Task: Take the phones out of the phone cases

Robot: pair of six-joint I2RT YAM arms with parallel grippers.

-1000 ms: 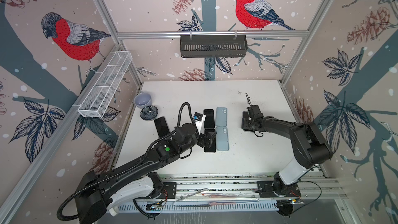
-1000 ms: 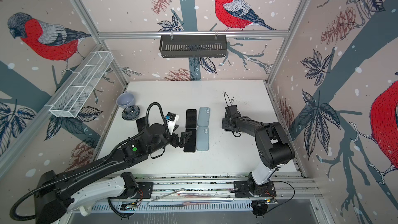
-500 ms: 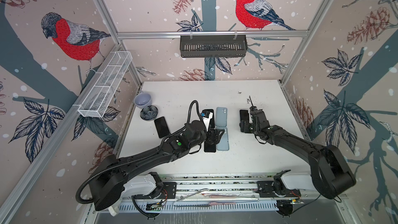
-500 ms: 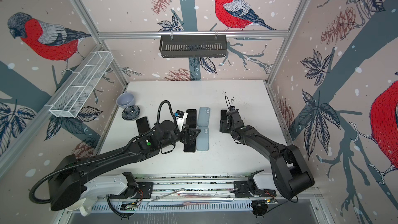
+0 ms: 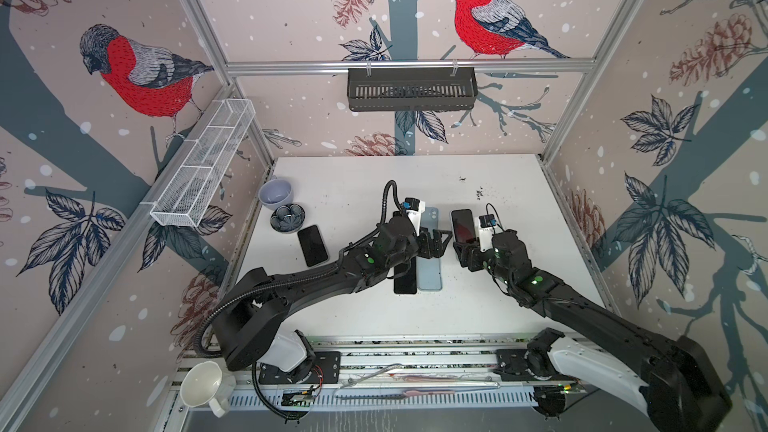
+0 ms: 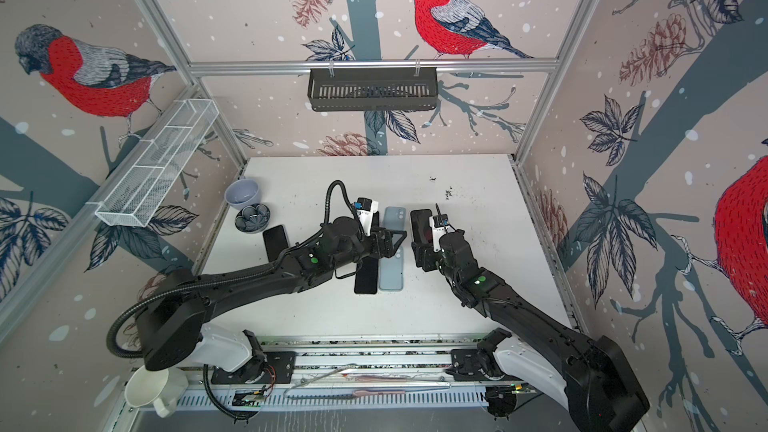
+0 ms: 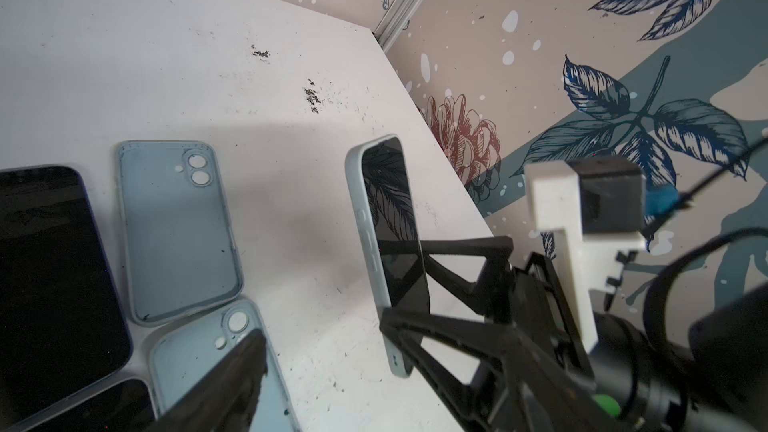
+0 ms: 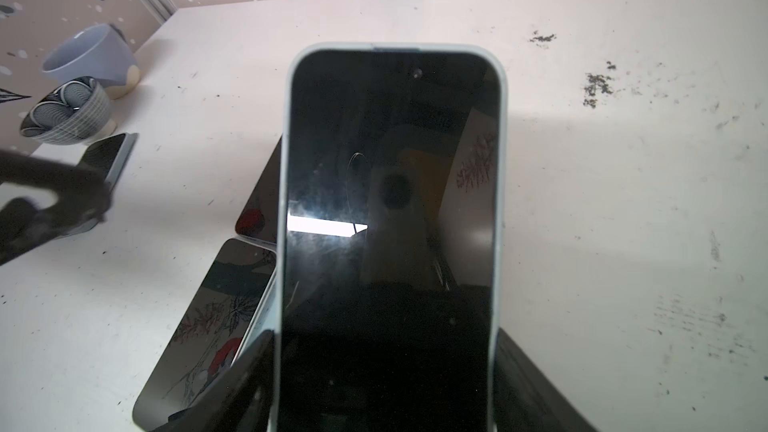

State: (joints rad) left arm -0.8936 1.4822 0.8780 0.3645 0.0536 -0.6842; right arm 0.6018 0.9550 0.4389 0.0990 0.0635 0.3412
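The right gripper (image 5: 464,249) clamps the phone case (image 7: 368,222) by its two long edges at the near end. The phone (image 8: 390,201) is seated inside, screen facing that wrist. The long axis runs straight out past the fingertips, raised off the bench (image 5: 519,284). The left gripper (image 5: 436,241) has its jaws apart and holds nothing. The case's side edge lies just ahead of its fingertips, so it is the arm placed to peel the free far end.
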